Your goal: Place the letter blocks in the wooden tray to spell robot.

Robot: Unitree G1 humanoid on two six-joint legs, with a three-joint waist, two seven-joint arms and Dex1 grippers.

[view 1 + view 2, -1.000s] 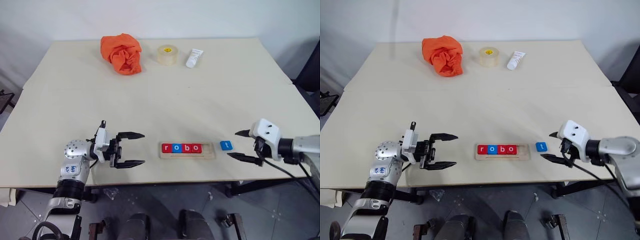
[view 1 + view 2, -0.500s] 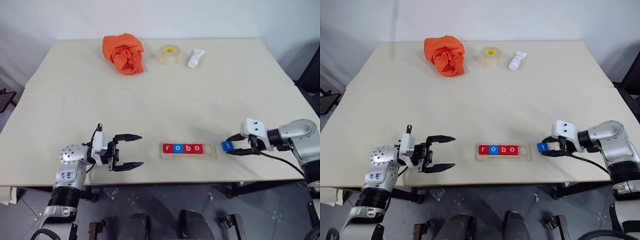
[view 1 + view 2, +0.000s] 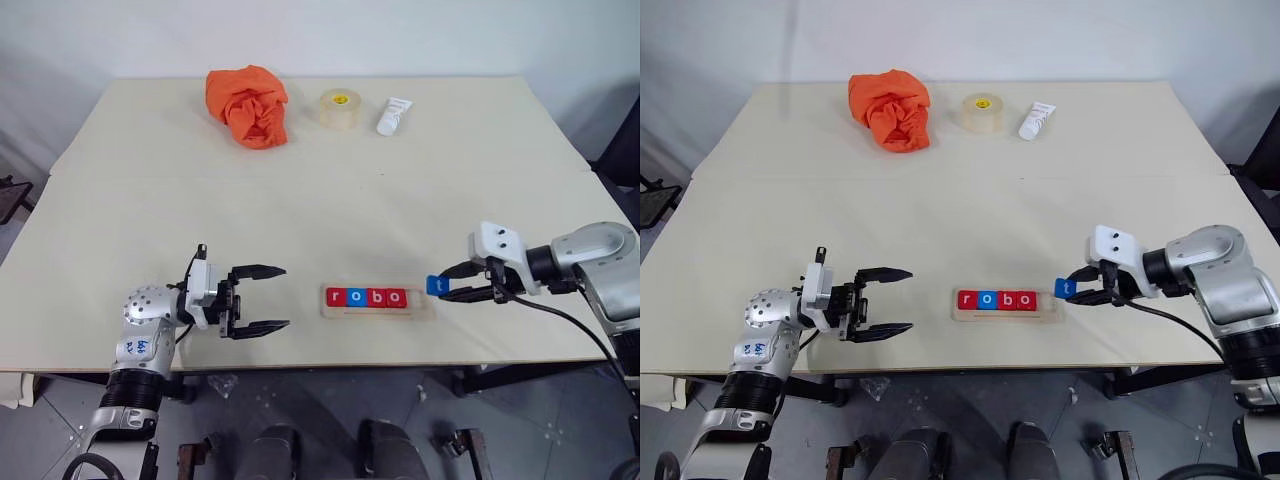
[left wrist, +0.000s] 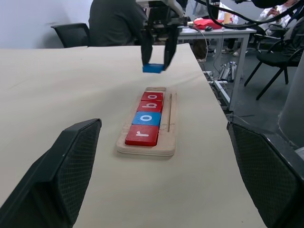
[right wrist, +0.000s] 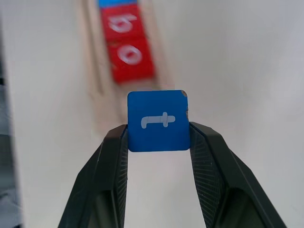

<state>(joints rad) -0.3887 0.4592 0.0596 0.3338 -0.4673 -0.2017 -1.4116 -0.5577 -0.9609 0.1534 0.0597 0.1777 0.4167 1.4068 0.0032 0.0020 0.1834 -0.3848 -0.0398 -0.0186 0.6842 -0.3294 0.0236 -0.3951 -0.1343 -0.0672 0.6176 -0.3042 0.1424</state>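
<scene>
One tray [image 3: 376, 310] slot free, right gripper [image 3: 447, 284] pinching blue t [image 3: 437, 285]

right tool [image 3: 452, 283]: closed from wide open, now pinching the blue t block [image 3: 436, 285]
blue t block: lifted off the desk [image 3: 300, 200], carried toward the wooden tray [image 3: 376, 299]

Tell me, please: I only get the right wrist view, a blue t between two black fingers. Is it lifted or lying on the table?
Observer: Lifted. In the left wrist view the t block hangs in the right gripper, clear of the table, just beyond the tray's end.
Visitor: What does the tray spell so far?
Observer: Four blocks read r, o, b, o; the tray is bare at the end nearest the t block.
Visitor: And the other arm?
Observer: The left gripper hovers open and empty on the tray's other side.
</scene>
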